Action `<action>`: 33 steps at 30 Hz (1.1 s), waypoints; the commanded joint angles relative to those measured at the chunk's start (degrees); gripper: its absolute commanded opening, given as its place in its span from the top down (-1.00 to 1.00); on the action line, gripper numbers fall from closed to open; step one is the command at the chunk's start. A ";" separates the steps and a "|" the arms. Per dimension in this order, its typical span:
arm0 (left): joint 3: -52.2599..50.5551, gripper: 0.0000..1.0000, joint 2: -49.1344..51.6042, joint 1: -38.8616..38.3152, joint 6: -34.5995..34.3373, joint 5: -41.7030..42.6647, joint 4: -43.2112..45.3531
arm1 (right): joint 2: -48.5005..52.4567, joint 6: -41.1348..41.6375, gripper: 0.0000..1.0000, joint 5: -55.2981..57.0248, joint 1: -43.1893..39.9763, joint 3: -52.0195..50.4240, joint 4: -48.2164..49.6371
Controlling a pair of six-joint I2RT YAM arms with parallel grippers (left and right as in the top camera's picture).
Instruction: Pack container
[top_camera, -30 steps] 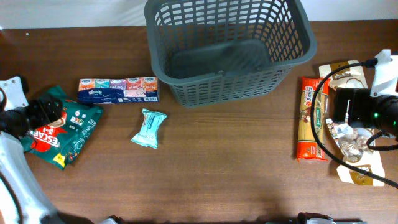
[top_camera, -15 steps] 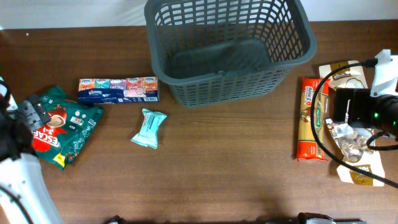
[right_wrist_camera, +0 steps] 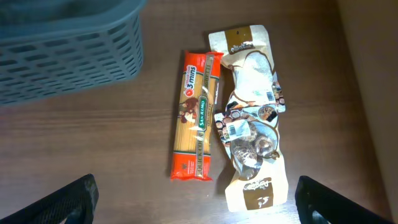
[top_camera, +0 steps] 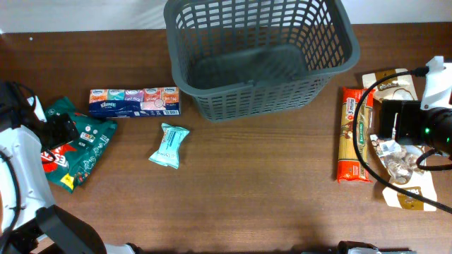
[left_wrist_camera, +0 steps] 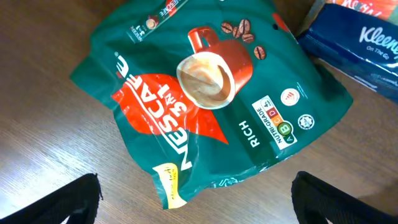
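The container, a dark grey slotted basket (top_camera: 254,99), stands at the back middle of the table with nothing showing inside; its corner shows in the right wrist view (right_wrist_camera: 62,56). My left gripper (top_camera: 60,128) (left_wrist_camera: 202,205) is open, hovering over a green Nescafe packet (top_camera: 83,144) (left_wrist_camera: 205,93) that lies flat at the far left. My right gripper (top_camera: 393,120) (right_wrist_camera: 205,202) is open and empty, above an orange spaghetti pack (top_camera: 355,134) (right_wrist_camera: 196,115) and a cream snack pouch (top_camera: 409,194) (right_wrist_camera: 252,112) at the right.
A blue Kleenex tissue pack (top_camera: 134,102) (left_wrist_camera: 360,43) lies left of the basket, just beyond the Nescafe packet. A small teal wrapped packet (top_camera: 169,144) lies in front of it. A black cable runs over the right arm.
My left arm has shifted: the gripper drew left, then came back right over the Nescafe packet. The packet and the right arm have not moved.
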 commanded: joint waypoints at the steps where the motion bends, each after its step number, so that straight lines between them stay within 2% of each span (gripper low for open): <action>1: 0.37 -0.91 0.81 -0.17 -5.64 0.98 0.26 | -0.33 0.66 -0.98 1.11 -0.37 0.96 0.00; 8: 0.37 -0.94 1.11 -0.17 -16.83 0.39 2.69 | -0.33 0.66 -0.98 1.11 -0.37 0.96 0.00; 18: 0.35 -0.94 3.63 -0.17 -26.36 -1.09 6.75 | -0.33 0.66 -0.98 1.11 -0.37 0.96 0.00; 33: 0.35 -0.94 11.34 -0.11 -29.53 -1.33 10.58 | -0.33 0.66 -0.98 1.11 -0.37 0.96 0.00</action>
